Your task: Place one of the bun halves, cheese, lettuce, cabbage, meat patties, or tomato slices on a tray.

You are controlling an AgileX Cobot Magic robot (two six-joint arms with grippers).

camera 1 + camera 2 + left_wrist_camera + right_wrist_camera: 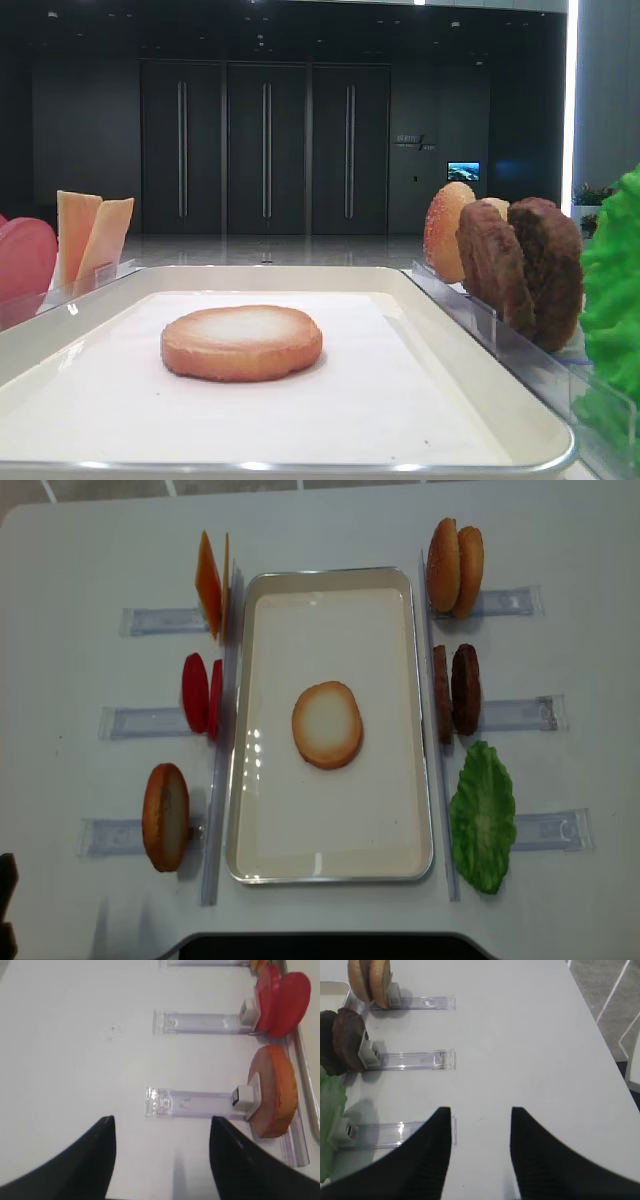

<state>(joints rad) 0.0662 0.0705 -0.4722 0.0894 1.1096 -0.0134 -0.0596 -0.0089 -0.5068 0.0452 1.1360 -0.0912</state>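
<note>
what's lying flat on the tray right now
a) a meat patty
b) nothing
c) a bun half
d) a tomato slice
c: a single bun half lies pale face up near the middle of the tray, while the tomato slices and meat patties stand in holders beside it.

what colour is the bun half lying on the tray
Golden-brown rim with a pale whitish centre, clearest on the bun half in the overhead view.

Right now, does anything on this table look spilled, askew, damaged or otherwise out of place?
Nothing stands out. One bun half lies flat near the middle of the tray; the cheese, tomato slices, meat patties and lettuce stand in their holders alongside.
</note>
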